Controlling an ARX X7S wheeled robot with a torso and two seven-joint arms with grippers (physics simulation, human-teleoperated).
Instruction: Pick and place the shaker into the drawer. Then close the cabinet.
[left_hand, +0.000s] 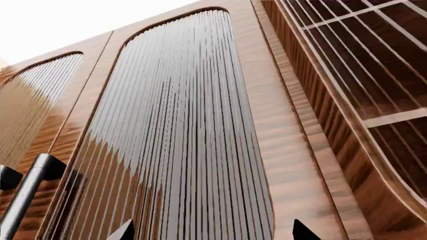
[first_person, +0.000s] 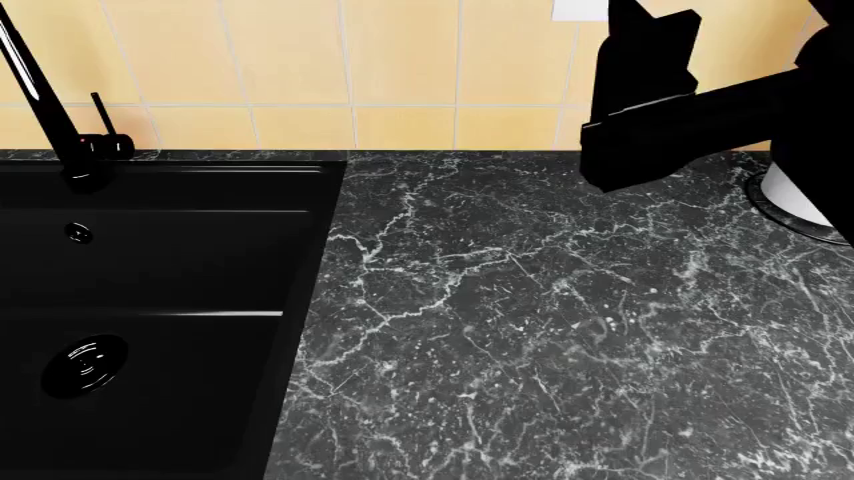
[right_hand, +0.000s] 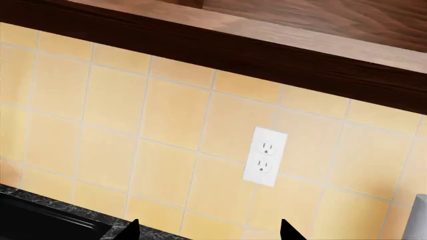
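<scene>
- I am holding my right gripper (right_hand: 208, 231) up toward the tiled wall (right_hand: 167, 150); only two dark fingertips (right_hand: 132, 230) are showing at the bottom edge of the right wrist view, well apart, with nothing between them.
- My left gripper (left_hand: 212, 232) is pointing at ribbed cabinet doors (left_hand: 180, 140); its tips are also standing apart at the bottom edge, empty.
- In the head view my right arm (first_person: 667, 110) is filling the upper right, partly covering a tall white cylinder (first_person: 807, 185) at the right edge.
- I am not seeing the shaker or the drawer in any view; the sink (first_person: 147, 300) is taking the left and bare counter (first_person: 534, 330) the middle.
- Risk, as I judge it: reaching blind, I could mistake the cylinder for the shaker, or knock it over with my arm sweeping close to it.
- My left fingers are near a door handle (left_hand: 27, 195) at lower left; a careless move could catch it.
</scene>
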